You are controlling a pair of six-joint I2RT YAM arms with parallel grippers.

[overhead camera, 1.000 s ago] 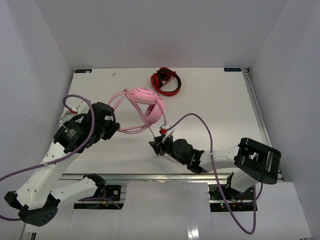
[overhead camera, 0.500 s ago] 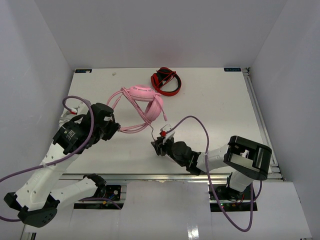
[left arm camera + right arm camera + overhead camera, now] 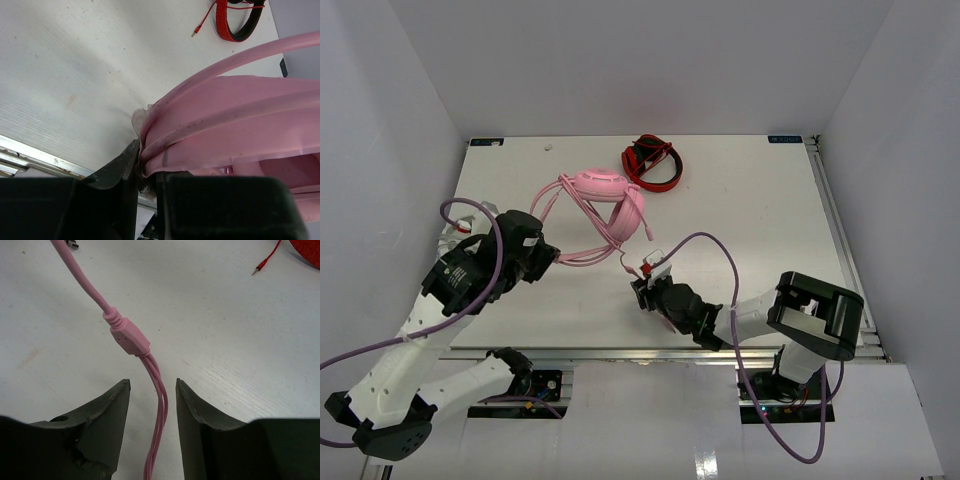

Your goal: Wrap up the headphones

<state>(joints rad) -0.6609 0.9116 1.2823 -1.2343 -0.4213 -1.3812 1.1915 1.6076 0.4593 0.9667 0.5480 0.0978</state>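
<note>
Headphones (image 3: 610,200), pink, sit just near-left of red headphones (image 3: 652,165). Left gripper (image 3: 145,167) clamped on pink headphones' headband. Right gripper (image 3: 152,390) part open, straddling loose cable, not pinching. Wrap looks partway, tail left to wind.

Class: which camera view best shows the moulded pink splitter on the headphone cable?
Right wrist: the pink splitter sits close and sharp, one cable entering, thinner strands leaving. Top external makes it too small to tell; left wrist misses it.
</note>
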